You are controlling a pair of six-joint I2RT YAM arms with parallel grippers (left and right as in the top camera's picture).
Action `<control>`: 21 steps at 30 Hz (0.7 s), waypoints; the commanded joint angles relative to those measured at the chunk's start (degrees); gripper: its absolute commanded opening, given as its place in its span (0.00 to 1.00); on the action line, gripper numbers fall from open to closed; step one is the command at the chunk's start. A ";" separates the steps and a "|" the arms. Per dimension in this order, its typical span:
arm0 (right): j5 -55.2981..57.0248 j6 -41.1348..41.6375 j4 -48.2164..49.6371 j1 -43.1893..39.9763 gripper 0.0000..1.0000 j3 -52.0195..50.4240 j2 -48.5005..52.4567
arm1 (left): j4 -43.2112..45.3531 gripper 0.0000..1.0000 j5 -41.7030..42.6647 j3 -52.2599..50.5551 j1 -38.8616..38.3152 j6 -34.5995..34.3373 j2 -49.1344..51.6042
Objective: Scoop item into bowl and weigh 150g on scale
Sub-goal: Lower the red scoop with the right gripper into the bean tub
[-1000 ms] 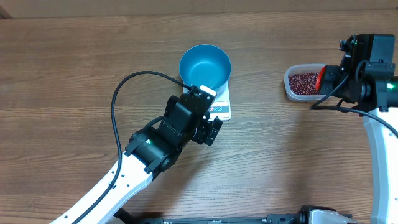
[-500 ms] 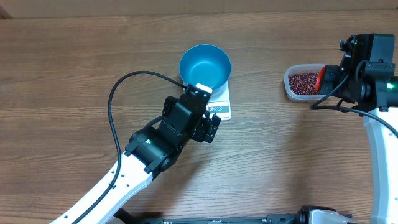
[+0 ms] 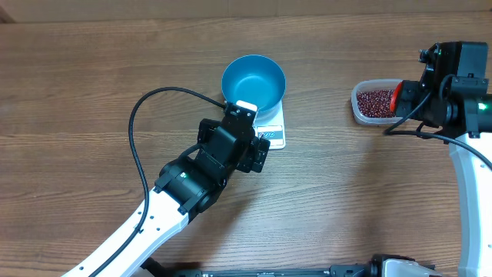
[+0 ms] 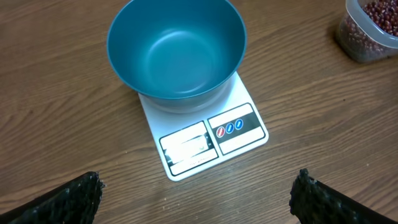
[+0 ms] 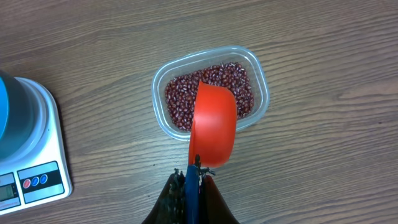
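Blue and empty, the bowl (image 4: pixel 177 50) sits on the scale (image 4: pixel 236 127) ready for weighing, the left gripper (image 4: pixel 196 199) spread wide nearby, while the right gripper (image 5: pixel 191 186) pinches the scoop (image 5: pixel 214 127) by its handle above the beans (image 5: pixel 180 99) in their tub (image 5: pixel 258 74), poised to dig.

I see a bright blue round bowl (image 4: pixel 177 53), a white flat rectangular scale (image 4: pixel 208 138) bearing one red and two blue dots, small maroon beans (image 5: pixel 180 99), a clear plastic tub (image 5: pixel 264 93), an orange-red plastic measuring scoop (image 5: pixel 214 124), and a brown wooden counter (image 3: pixel 92 77) with darker streaked grain.
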 commanded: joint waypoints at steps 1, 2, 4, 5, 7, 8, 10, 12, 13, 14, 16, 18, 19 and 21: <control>-0.09 -0.48 0.22 0.00 0.04 1.90 0.13 | 0.28 1.00 -1.44 -0.42 -0.04 -1.27 0.52; -0.09 -0.48 0.20 0.00 0.04 1.90 0.13 | 0.28 1.00 -1.44 -0.42 -0.04 -1.27 0.52; -0.09 -0.48 0.22 0.00 0.04 1.90 0.13 | 0.28 1.00 -1.40 -0.42 -0.04 -1.29 0.52; -0.09 -0.48 0.20 0.00 0.04 1.90 0.13 | 0.24 1.00 -1.40 -0.42 -0.04 -1.27 0.52; -0.09 -0.48 0.20 0.00 0.04 1.90 0.13 | 0.22 1.00 -1.40 -0.42 -0.04 -1.27 0.52; -0.09 -0.48 0.20 0.00 0.04 1.90 0.13 | 0.22 1.00 -1.42 -0.42 -0.04 -1.27 0.52; -0.09 -0.48 0.20 0.00 0.04 1.90 0.13 | 0.22 1.00 -1.40 -0.42 -0.04 -1.27 0.52; -0.09 -0.48 0.20 0.00 0.04 1.90 0.13 | 0.22 0.99 -1.40 -0.42 -0.04 -1.27 0.52; -0.07 -0.50 0.20 0.00 0.04 1.90 0.13 | 0.22 0.99 -1.40 -0.42 -0.04 -1.27 0.52; -0.07 -0.50 0.20 0.00 0.04 1.90 0.13 | 0.22 1.00 -1.42 -0.42 -0.04 -1.27 0.52; -0.09 -1.22 0.17 0.00 0.04 1.90 0.13 | 0.22 1.00 -1.40 -0.42 -0.04 -1.27 0.52; -0.07 -2.64 0.26 0.00 0.04 1.90 0.20 | 0.22 0.99 -1.40 -0.42 -0.04 -1.27 0.52; -0.07 -3.32 0.44 0.00 0.04 1.90 0.24 | 0.22 1.00 -1.40 -0.42 -0.04 -1.27 0.52; -0.07 -4.63 1.05 0.00 0.04 1.84 0.70 | 0.22 1.00 -1.40 -0.42 -0.04 -1.27 0.52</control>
